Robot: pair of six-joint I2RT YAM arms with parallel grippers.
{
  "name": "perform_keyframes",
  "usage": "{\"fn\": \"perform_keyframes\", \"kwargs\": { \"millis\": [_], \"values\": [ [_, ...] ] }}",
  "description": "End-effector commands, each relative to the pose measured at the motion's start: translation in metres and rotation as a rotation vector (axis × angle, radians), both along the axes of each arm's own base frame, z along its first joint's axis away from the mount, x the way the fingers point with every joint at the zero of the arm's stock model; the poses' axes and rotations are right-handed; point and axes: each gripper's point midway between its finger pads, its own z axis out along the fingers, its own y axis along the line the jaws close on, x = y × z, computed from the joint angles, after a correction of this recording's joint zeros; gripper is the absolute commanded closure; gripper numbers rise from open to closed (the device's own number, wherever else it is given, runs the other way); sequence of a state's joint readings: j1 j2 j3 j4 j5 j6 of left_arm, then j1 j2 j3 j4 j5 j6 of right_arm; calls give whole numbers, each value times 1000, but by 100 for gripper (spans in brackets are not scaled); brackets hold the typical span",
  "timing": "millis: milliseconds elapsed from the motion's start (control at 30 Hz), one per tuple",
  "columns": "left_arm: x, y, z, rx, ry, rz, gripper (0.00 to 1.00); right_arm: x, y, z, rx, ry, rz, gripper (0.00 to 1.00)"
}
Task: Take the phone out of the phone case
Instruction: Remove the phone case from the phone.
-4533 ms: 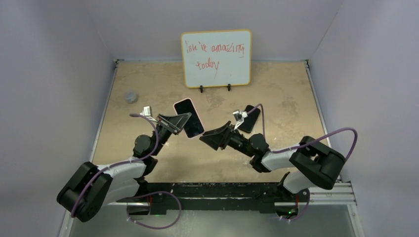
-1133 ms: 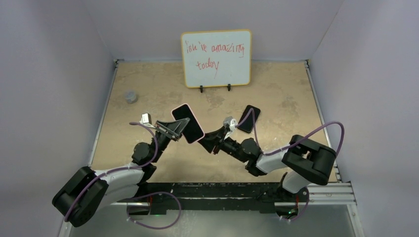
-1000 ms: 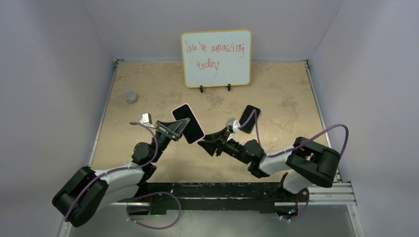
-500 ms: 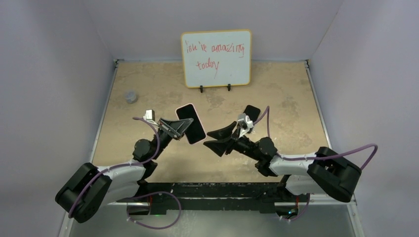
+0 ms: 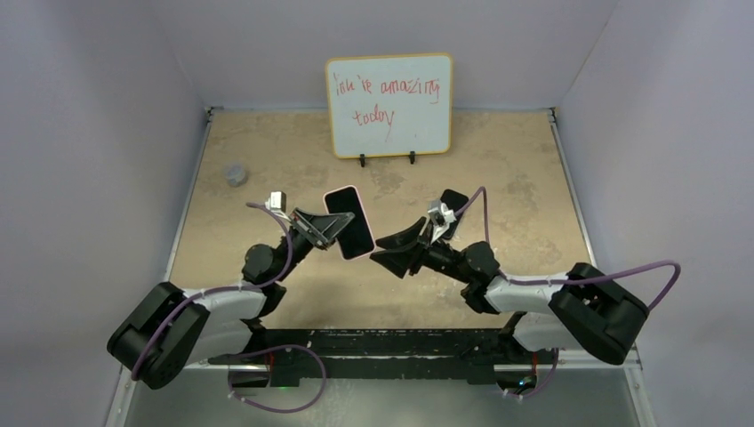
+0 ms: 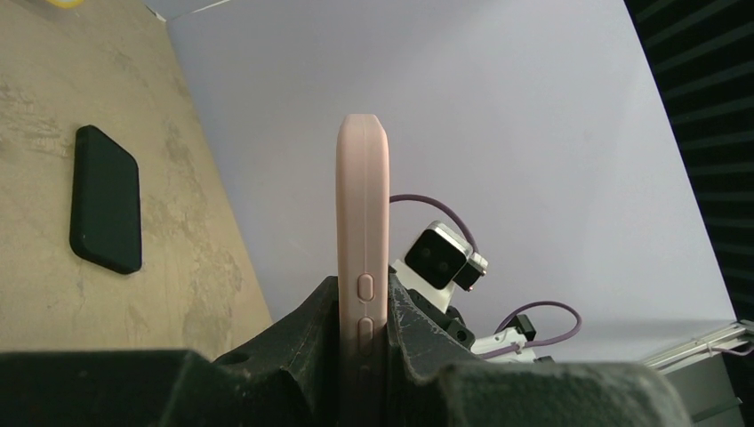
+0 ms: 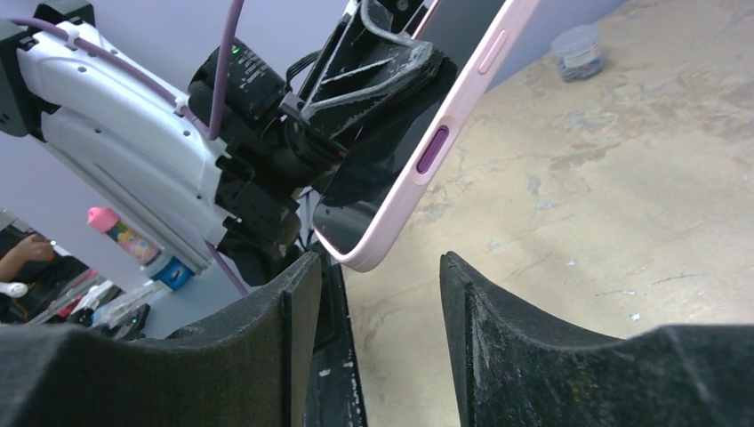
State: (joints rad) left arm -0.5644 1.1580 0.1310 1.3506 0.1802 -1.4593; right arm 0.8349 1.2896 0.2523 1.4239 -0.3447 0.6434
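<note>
Above mid-table: pink-cased phone (image 5: 348, 222) clamped edgewise in left gripper (image 5: 325, 227); right gripper (image 5: 384, 250), jaws narrowing and empty, realigned toward lower corner; separation not yet begun.

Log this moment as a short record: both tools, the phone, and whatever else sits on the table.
phone: inside its pink case, screen showing, not yet removed
left tool: shut on the phone, clamping front and back, holding it off the table
right tool: open, empty, jaws facing the phone's lower corner
black item: flat on the table; phone or case, cannot tell
whiteboard: upright at the far edge
small jar: far left of the table
</note>
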Motion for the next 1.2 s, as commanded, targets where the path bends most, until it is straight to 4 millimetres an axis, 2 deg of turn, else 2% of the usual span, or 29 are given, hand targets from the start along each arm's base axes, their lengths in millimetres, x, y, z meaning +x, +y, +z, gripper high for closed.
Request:
{"fn": "perform_keyframes", "kwargs": {
  "millis": [0,167,267,533,700,933,1167],
  "values": [
    [-10,-1,53,-114,-151,-56,100,-6,5,15,33,-28,68,49],
    [-10,-5,53,-116,-154,-93,100,-4,-2,15,50,-16,87,58],
    [-10,-8,53,-113,-153,-109,100,-2,-4,15,54,-9,101,60],
    [-9,-13,52,-93,-165,-134,100,-3,-3,19,49,-23,119,45],
    [-8,-16,52,-83,-170,-149,100,-2,-5,24,40,-33,104,45],
    [-8,-19,51,-72,-172,-166,100,-2,-6,27,26,-42,104,55],
    [-8,-20,52,-67,-179,-182,100,-9,-2,21,-24,-76,155,74]
  ]
}}
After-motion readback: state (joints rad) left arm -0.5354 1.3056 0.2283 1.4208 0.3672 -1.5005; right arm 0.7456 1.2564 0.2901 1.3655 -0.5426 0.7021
